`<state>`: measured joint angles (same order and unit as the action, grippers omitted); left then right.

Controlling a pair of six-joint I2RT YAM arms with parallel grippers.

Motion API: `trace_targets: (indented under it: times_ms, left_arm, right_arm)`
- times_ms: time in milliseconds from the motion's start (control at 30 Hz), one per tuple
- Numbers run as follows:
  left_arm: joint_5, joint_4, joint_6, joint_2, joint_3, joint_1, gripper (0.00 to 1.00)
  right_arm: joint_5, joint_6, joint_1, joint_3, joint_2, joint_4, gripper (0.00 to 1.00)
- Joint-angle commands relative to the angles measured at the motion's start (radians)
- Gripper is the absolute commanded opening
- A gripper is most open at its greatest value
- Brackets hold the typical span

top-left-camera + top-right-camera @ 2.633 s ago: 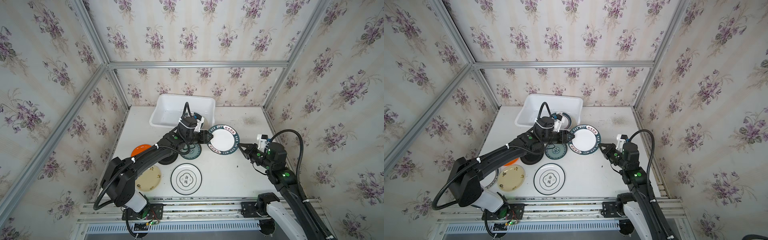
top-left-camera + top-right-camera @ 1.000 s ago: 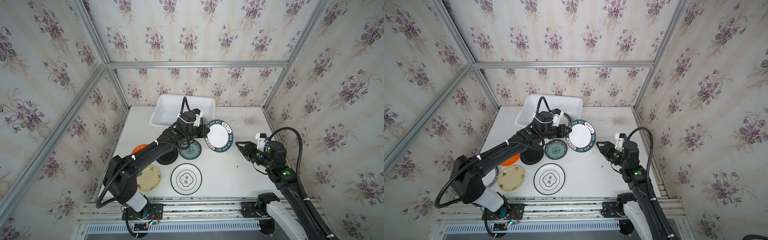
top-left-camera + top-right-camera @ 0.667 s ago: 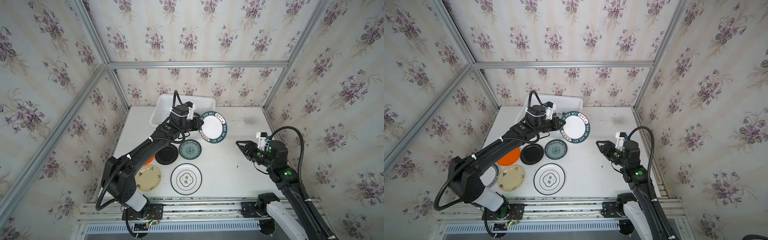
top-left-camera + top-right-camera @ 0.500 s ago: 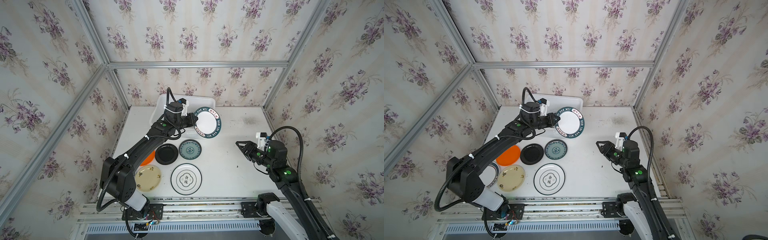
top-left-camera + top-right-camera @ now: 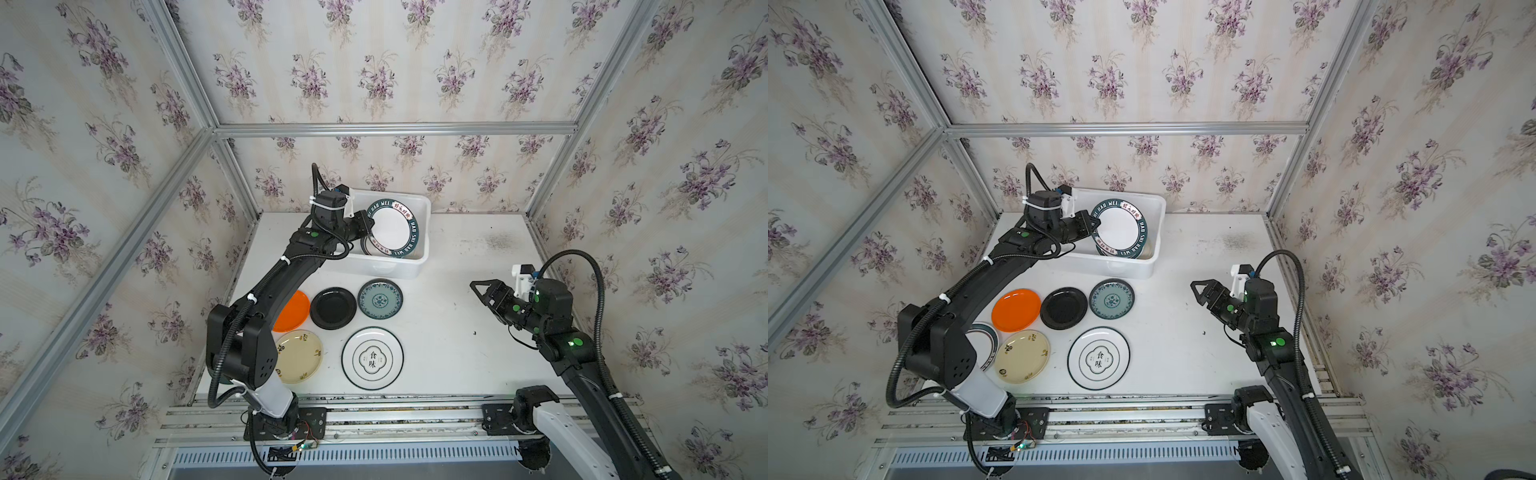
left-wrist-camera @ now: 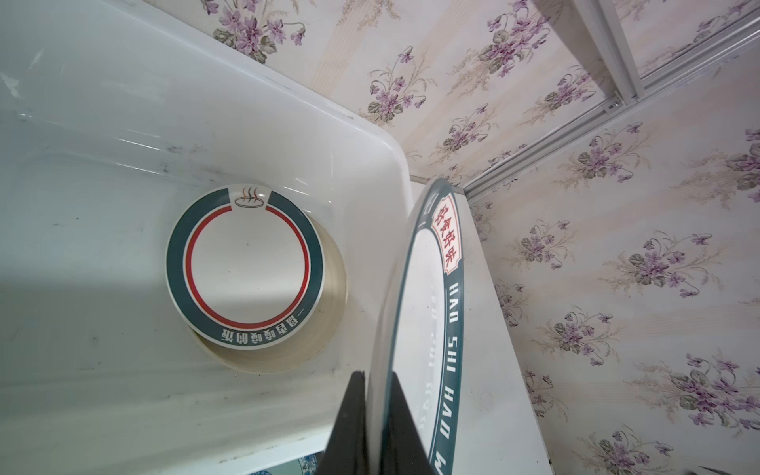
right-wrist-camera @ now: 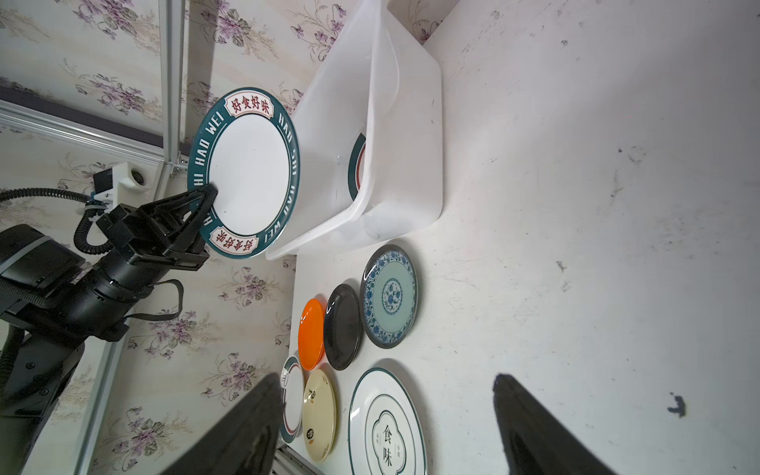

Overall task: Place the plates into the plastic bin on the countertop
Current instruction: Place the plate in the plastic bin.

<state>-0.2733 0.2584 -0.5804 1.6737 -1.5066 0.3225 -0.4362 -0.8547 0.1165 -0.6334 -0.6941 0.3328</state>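
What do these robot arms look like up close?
The left arm and right arm are matte black jointed tubes, each with a white section near its base, small green lights and a ribbed black cable looped alongside. The left tool and right tool each have two black triangular fingers, with a white camera mount behind.

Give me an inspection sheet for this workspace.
Surface: white countertop, scuffed, smudged.
Job's things: HAO WEI plate on edge over plastic bin; inside, red-ringed plate on cream dish; outside, orange plate, black plate, patterned plate, cream plate, character plate, half-hidden rimmed plate.
Clutter: nothing seen.
Claws: left claw shut on HAO WEI plate; right claw open.
Cables: black hoses on both arms.
Surroundings: floral wallpaper, aluminium rails.
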Motion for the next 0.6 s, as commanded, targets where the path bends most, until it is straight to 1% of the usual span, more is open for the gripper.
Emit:
trace_targets:
  times_ms: [0,33,100,233,333,433,567]
  left_arm:
    - [0.029,0.01,0.029,0.021,-0.03,-0.002,0.0]
    - [0.032,0.019,0.036,0.029,-0.039,-0.002,0.0]
    - [0.083,0.046,0.053,0.052,-0.065,-0.005,0.0]
    - [0.101,0.077,0.063,0.108,-0.117,-0.017,0.0]
    - [0.11,0.114,0.084,0.162,-0.186,-0.026,0.0]
    - [0.147,0.193,0.127,0.218,-0.275,-0.028,0.0]
    - [0.186,0.234,0.149,0.272,-0.34,-0.028,0.0]
  right_arm:
    - [0.032,0.028,0.0,0.003,0.009,-0.008,0.88]
    - [0.036,0.029,0.0,0.006,0.01,-0.009,0.88]
    - [0.033,0.023,0.0,0.005,0.008,-0.012,0.89]
    - [0.02,0.019,-0.001,-0.01,0.003,-0.017,0.89]
    - [0.033,0.021,-0.003,-0.025,0.004,0.01,0.88]
    - [0.024,0.015,-0.004,-0.037,0.01,0.017,0.87]
    - [0.034,0.014,-0.007,-0.036,0.023,0.018,0.87]
